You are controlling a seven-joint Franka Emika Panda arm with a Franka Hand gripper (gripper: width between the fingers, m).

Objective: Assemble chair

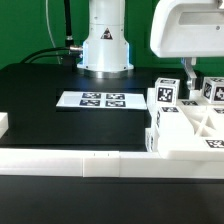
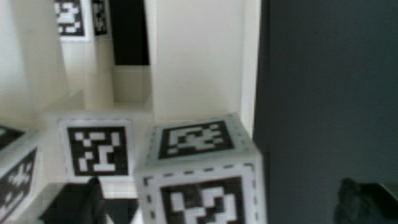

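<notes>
The chair (image 1: 188,122), a cluster of white blocky plastic pieces bearing small black-and-white square tags, is seen at the exterior view's right, resting on the black surface (image 1: 40,95). Its X-braced part (image 1: 205,128) is laid flat toward the camera, while short square posts (image 1: 164,92) stand upright behind it. The cluster is pressed against the long low white border rail (image 1: 80,160), which appears to serve as a stop so that the pieces stay square while being joined.

The white two-finger gripper (image 1: 186,66) is held directly above the upright posts, its body filling the upper right of the exterior view. In the wrist view, a tagged post top (image 2: 199,165) is framed between the dark fingertips (image 2: 80,203), which are seen at either side of it. The jaws are spread wide, though not fully, and nothing is held in them. This placement is judged to be an alignment over a post, either ahead of a grasp or just after a release; which one cannot be told.

The flat white marker board (image 1: 97,100) lies apart, near the white robot base (image 1: 105,45).
</notes>
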